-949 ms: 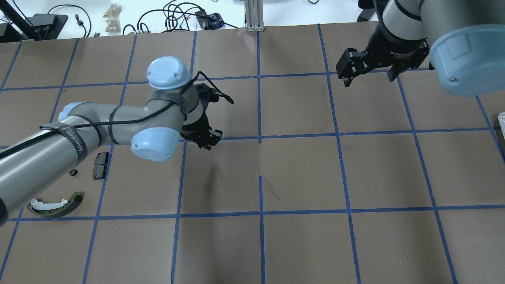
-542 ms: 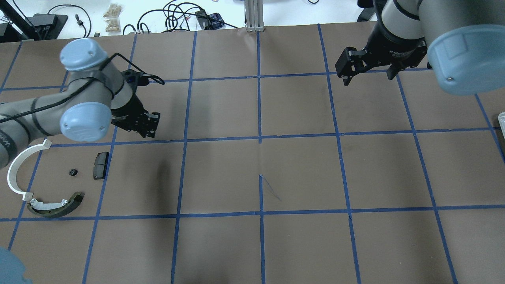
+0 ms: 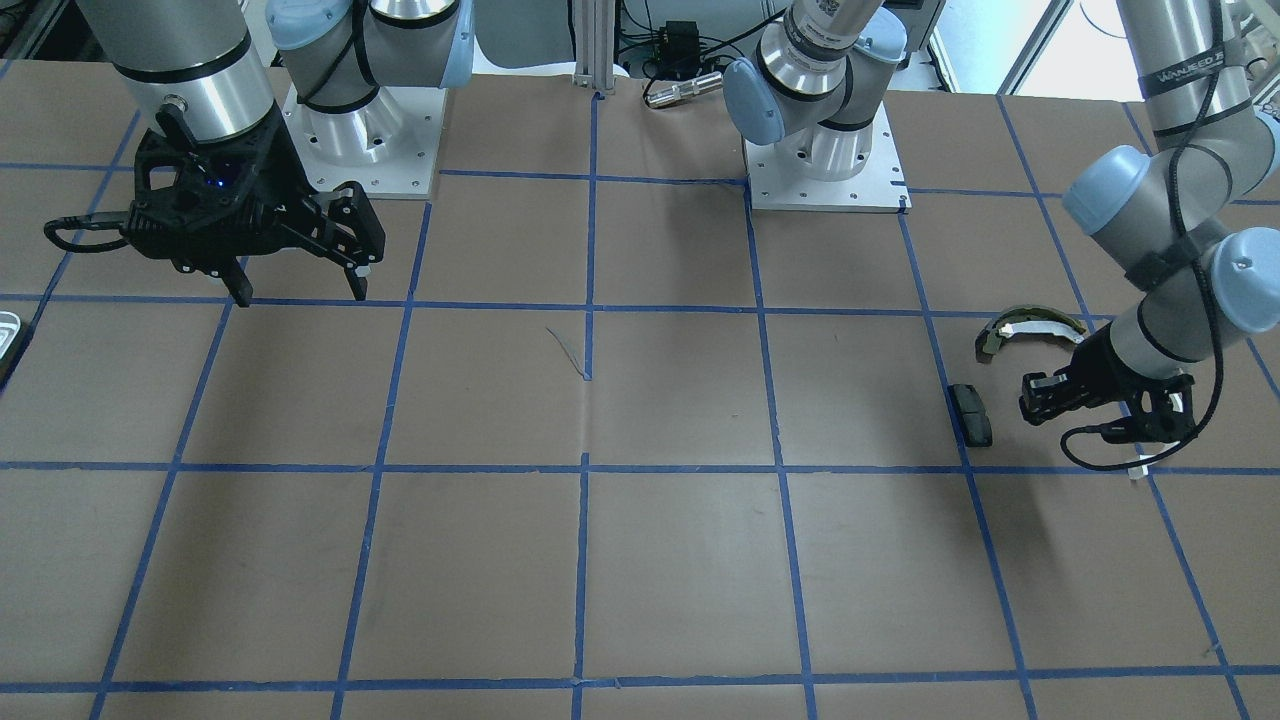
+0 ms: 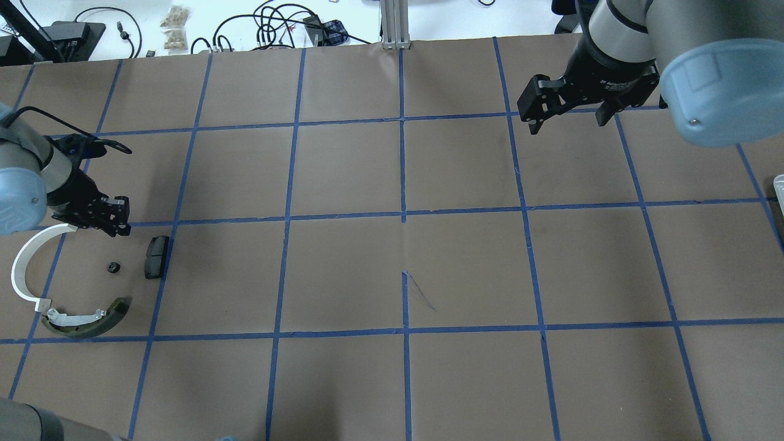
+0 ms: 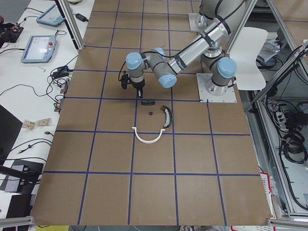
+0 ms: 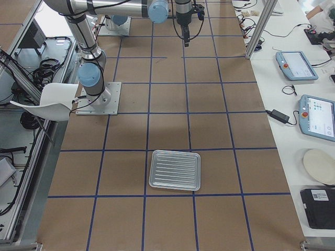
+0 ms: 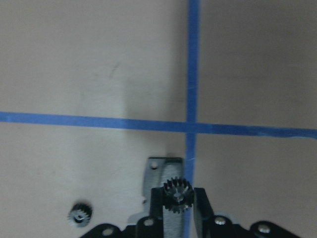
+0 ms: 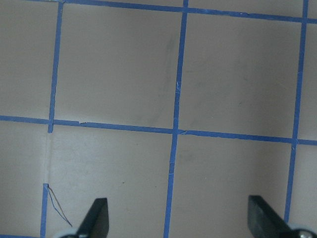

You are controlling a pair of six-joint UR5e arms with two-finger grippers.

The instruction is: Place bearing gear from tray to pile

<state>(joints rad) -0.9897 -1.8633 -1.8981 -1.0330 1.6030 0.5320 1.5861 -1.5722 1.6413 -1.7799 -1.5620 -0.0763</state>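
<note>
- Small black toothed bearing gear (image 7: 178,194), pinched in the narrowed jaws of my left gripper (image 4: 118,218), over the dark rectangular block.
- My right gripper (image 8: 179,214) gapes wide, empty.

We are looking at a robotics lab. Two industrial robot arms (image 3: 820,60) stand bolted on metal base plates (image 3: 870,190) to a large tabletop (image 6: 167,130) covered in brown paper and marked with a blue tape grid (image 4: 403,214). Touchscreen control pendants (image 6: 294,65), loose cables (image 4: 269,27) and aluminium framing (image 6: 260,29) line the white benches (image 6: 272,78) beside it.
</note>
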